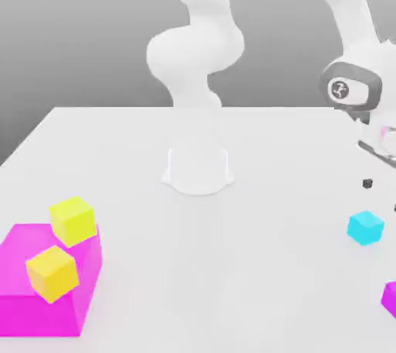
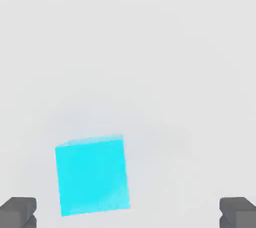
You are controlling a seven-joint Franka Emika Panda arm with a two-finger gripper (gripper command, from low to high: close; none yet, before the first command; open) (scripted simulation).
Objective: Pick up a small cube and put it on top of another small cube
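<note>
Exterior view: yellow cubes [image 1: 72, 220] w/ magenta block [image 1: 46, 282].

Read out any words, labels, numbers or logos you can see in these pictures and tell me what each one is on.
No readable text anywhere.
Arm's wrist joint: a small round white emblem on the dark cap, too blurred to read.
Cyan cube: plain faces, no marking.
Yellow cubes, magenta block and white table: no lettering or signs.

Bare table [image 1: 232, 266] all around the small cyan cube [image 1: 365, 227], magenta block [image 1: 390, 297] nearby.
</note>
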